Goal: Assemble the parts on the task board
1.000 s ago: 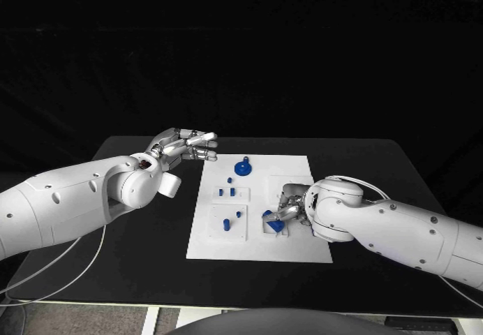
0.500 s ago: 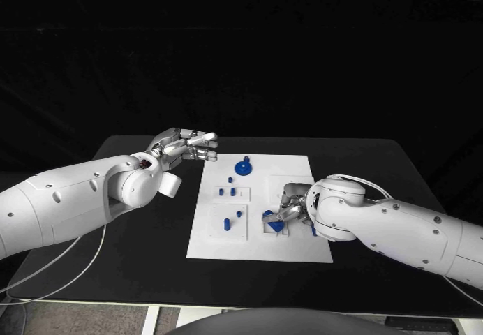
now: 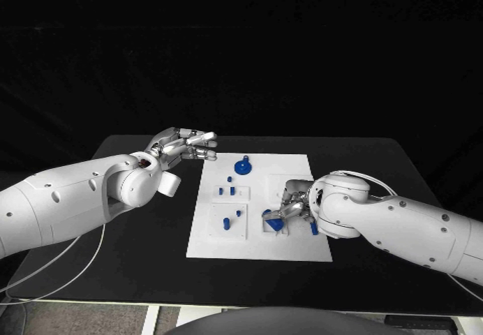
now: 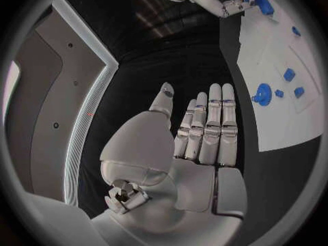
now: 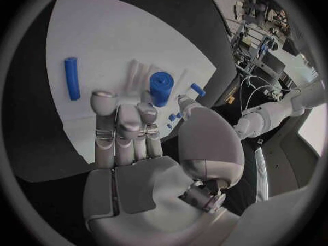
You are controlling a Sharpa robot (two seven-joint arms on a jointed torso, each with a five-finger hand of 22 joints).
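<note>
The white task board (image 3: 257,246) lies mid-table. My right hand (image 3: 291,204) is bent down over its right side, thumb and a fingertip closed on a blue part (image 3: 271,222), which the right wrist view shows as a short blue cylinder (image 5: 161,88) standing by white pegs. A blue rod (image 3: 313,227) lies just beside that hand, also seen as the rod (image 5: 71,78). My left hand (image 3: 187,145) hovers off the board's far left corner, fingers straight and apart, holding nothing (image 4: 205,131).
A round blue knob (image 3: 243,167) stands near the board's far edge. Small blue pieces (image 3: 230,189) sit in the left-hand blocks, and more blue pieces (image 3: 227,223) sit closer to me. Black table (image 3: 141,237) surrounds the board.
My right forearm has shifted a little to the right and up, while its hand stays on the blue part. The left hand has not moved.
</note>
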